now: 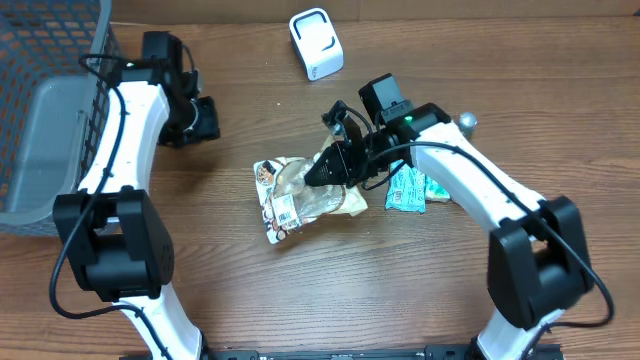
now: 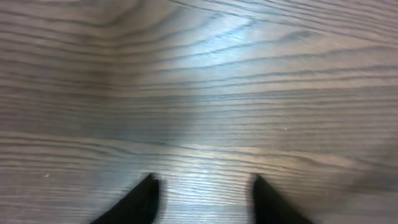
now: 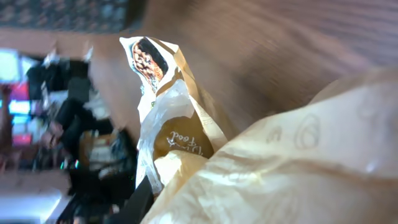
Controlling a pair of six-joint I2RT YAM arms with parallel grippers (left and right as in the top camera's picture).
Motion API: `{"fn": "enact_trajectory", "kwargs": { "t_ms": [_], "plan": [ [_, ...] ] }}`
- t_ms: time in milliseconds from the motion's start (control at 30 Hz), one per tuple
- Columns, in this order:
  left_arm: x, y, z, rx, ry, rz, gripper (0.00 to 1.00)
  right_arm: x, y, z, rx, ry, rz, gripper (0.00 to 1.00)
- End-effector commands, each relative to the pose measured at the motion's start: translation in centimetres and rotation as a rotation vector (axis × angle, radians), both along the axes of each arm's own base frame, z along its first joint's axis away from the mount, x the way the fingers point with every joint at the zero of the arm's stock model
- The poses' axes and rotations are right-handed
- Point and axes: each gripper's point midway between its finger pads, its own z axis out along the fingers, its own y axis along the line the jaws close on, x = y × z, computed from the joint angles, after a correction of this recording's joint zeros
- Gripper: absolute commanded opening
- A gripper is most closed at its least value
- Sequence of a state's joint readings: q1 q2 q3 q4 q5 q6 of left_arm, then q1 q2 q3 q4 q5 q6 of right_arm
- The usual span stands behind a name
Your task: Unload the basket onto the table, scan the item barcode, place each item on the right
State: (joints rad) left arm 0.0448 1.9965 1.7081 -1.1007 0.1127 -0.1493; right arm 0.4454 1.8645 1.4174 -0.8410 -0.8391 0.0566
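Count from the overhead view: two arms, one snack bag (image 1: 300,192), one teal packet (image 1: 405,188), one white scanner (image 1: 316,43), one grey mesh basket (image 1: 40,110), and one small grey round object (image 1: 466,122) that is too small to name.

The snack bag is held up above mid-table (image 1: 400,295), tan and white, crumpled. A barcode label (image 1: 288,212) faces up near its lower left. The teal packet sits just beside the bag on its right, partly under the right arm. The scanner stands well apart, at the far edge of the table. The basket is at the left edge.

Right gripper (image 1: 322,172): it sits at the bag's upper right corner, with its jaws drawn in on the wrapper. It reads as clamped on the bag's film.

Left gripper (image 1: 203,118): it is moving near the basket, well apart from the bag. Its fingers are spread and it holds nothing.

The left wrist view shows what the overhead cannot. The two dark fingertips (image 2: 142,200) stand apart, with only bare wood grain (image 2: 199,93) between them and nothing touching.

The right wrist view is blurred and filled with the snack bag (image 3: 180,137). Tan film bunches up close to the lens, and the far end carries a printed picture and some script lettering. One dark finger (image 3: 138,204) shows against the wrapper at the bottom edge. The other finger is hidden by the film. The barcode label does not show in this view; only the overhead catches it. Only the overhead shows the scanner and the teal packet.
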Motion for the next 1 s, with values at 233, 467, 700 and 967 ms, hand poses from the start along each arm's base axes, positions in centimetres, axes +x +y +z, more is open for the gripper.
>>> {"fn": "enact_trajectory", "kwargs": {
  "t_ms": [233,467,700,967],
  "plan": [
    [0.1,0.6,0.9,0.021,-0.023,0.005,1.00,-2.9,0.8,4.7,0.203,-0.075,0.170,0.13],
    [0.1,0.6,0.9,0.021,-0.023,0.005,1.00,-3.0,0.8,4.6,0.196,-0.071,0.168,0.13],
    [0.1,0.6,0.9,0.021,-0.023,0.005,1.00,-3.2,0.7,4.5,0.191,-0.057,0.167,0.13],
    [0.1,0.6,0.9,0.021,-0.023,0.005,1.00,-3.3,0.6,4.5,0.187,-0.048,0.166,0.13]
  ]
}}
